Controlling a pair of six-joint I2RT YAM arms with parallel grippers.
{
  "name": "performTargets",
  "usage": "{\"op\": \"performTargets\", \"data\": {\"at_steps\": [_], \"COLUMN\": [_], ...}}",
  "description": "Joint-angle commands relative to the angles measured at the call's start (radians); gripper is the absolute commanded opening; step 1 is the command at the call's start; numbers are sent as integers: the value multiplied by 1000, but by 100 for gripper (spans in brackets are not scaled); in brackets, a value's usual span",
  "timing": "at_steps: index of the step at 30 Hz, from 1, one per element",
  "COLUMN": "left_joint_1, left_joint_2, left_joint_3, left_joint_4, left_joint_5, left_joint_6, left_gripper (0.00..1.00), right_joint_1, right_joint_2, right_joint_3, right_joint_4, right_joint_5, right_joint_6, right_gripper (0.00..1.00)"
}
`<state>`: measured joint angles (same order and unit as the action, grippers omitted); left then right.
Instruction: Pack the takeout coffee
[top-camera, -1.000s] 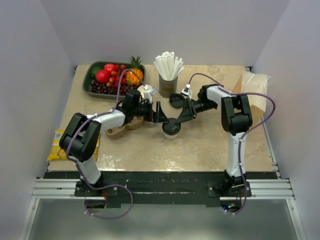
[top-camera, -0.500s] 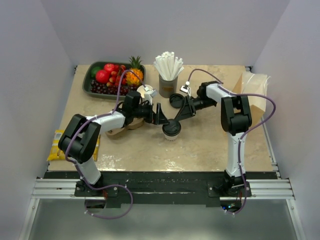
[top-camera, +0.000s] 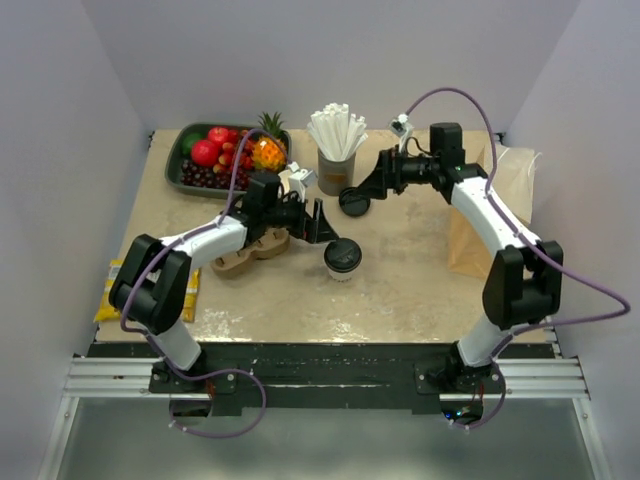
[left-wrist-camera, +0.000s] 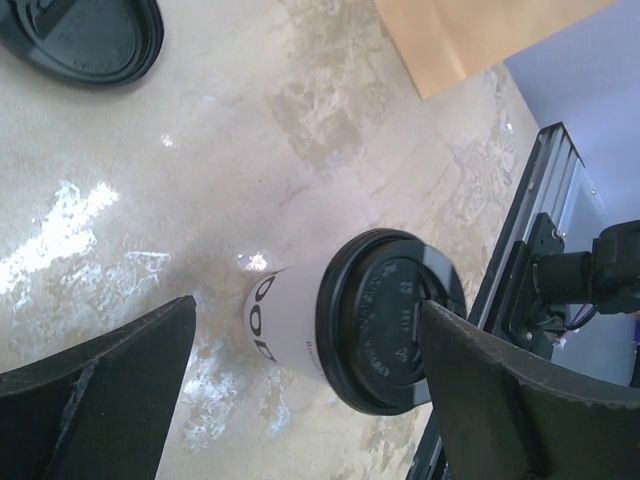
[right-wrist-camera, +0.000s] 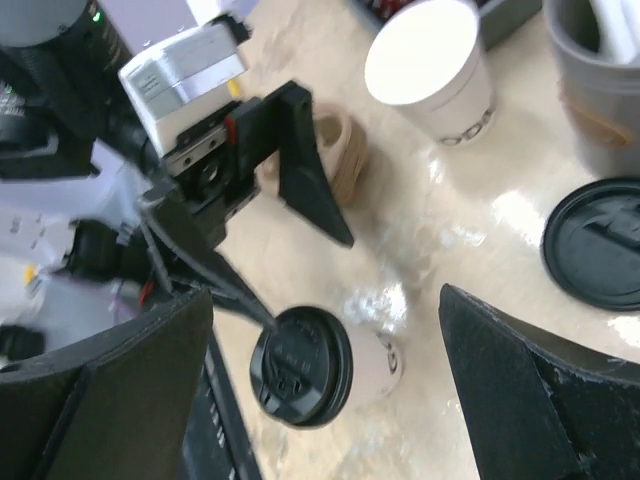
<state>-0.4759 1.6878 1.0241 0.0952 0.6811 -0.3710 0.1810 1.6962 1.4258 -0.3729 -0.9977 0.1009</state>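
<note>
The coffee (top-camera: 342, 258) stands upright near the middle of the worktop (top-camera: 400, 290), a white paper cup with its black lid on. Nothing touches it.

Just to its left we see the left end effector (top-camera: 322, 224), fingers wide apart and empty. In its wrist view the coffee sits ahead, between the two fingers but clear of both.

The right end effector (top-camera: 362, 186) hovers farther back, also spread wide and empty, above a spare lid (top-camera: 352, 203) that lies flat on the worktop. Beside that is the straw cup (top-camera: 337, 165).

A brown carrier (top-camera: 245, 255) lies left of the coffee, under the left arm. A paper bag (top-camera: 500, 210) lies at the right edge. An open cup (right-wrist-camera: 430, 70) and a fruit tray (top-camera: 175, 165) sit at the far left.

We judge the coffee to be lidded and ready, with the grasp not yet made. Next, the left end effector should move right until its fingers straddle the cup wall below the lid. It should then close gently and lift straight up, so that nothing tips or spills. We cannot tell whether the carrier or the bag is the target.
</note>
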Motion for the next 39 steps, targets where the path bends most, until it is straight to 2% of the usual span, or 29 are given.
{"op": "performTargets", "data": {"at_steps": [1,3,6,9,15,20,24,33,39], "left_joint_1": [-13,-18,-21,-24,-24,-27,-27,-27,-26], "left_joint_2": [-75,-92,-125,-134,-117,-102,-91,-34,13], "left_joint_3": [36,7,-64,-97,-119,-134,-150,-154,-162], "left_joint_4": [-8,-2,40,75,127,169,169,187,184], "left_joint_5": [41,46,37,12,8,12,12,8,-2], "left_joint_6": [43,35,3,-3,-25,-39,-39,-46,-11], "left_gripper": [97,96,97,97,96,96,96,95,93], "right_joint_1": [17,29,38,46,51,63,64,64,66], "right_joint_2": [-125,-132,-92,-75,-37,-12,46,91,128], "right_joint_3": [-219,-251,-271,-333,-353,-361,-355,-392,-419], "right_joint_4": [418,427,385,426,217,154,109,120,166], "right_joint_5": [114,145,33,-65,-67,-65,-78,-82,-90], "right_joint_6": [247,278,286,260,54,10,-15,-27,26], "right_gripper": [99,99,97,91,84,83,78,75,74]}}
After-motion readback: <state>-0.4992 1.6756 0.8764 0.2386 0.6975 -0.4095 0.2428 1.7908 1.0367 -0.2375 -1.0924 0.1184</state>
